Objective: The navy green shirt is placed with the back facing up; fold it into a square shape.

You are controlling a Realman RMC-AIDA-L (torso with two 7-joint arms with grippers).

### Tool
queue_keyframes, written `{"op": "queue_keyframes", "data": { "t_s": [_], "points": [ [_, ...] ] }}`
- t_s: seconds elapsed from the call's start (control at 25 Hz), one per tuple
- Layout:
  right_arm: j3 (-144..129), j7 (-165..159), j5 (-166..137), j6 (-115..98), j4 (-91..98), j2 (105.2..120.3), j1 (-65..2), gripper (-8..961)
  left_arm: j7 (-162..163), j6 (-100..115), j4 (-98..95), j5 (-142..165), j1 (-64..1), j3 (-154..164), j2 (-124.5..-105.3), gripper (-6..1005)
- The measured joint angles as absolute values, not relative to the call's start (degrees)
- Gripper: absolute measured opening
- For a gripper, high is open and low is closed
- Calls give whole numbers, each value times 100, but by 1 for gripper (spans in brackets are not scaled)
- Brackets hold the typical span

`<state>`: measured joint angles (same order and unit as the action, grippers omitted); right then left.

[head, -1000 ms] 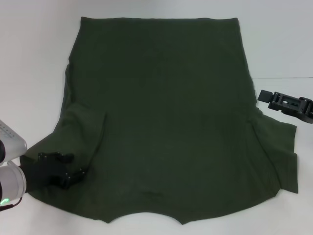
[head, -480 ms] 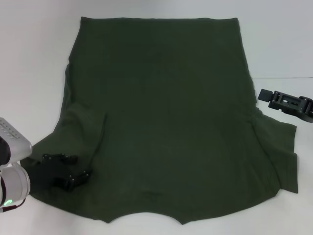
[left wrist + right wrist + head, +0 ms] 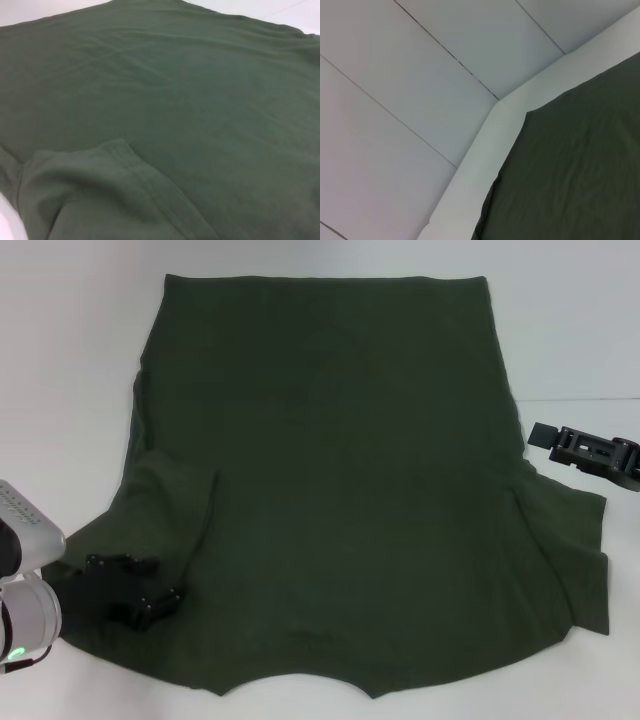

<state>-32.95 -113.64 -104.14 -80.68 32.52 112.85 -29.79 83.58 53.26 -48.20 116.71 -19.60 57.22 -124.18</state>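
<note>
shirt (image 3: 330, 470) sleeve under left fingers (image 3: 150, 602)

Bright, even, soft overhead light, faint shadows, no glare; the left wrist view looks slightly soft.

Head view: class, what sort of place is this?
Probably a robot lab bench: a bare white table, the navy green shirt spread flat, left gripper on its sleeve, right gripper alongside.
</note>
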Motion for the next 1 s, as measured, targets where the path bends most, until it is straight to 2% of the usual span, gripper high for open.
{"op": "queue_keyframes", "data": {
  "t_s": [0.32,0.64,0.84,1.0],
  "points": [
    [-3296,-11364,-10396,-8078,3252,11285,-2979,900,8517,5326,-4931,11859,-1948,5722,-12418,491],
    [-3296,-11364,-10379,-8095,3252,11285,-2987,899,8605,5305,-4969,11898,-1944,5722,-12421,287],
    [-3295,-11364,-10379,-8103,3252,11284,-2988,899,8605,5314,-5007,11901,-1934,5721,-12419,69],
    [-3295,-11364,-10379,-8086,3252,11285,-2982,899,8611,5365,-5010,11901,-1952,5721,-12418,43]
  ]
}}
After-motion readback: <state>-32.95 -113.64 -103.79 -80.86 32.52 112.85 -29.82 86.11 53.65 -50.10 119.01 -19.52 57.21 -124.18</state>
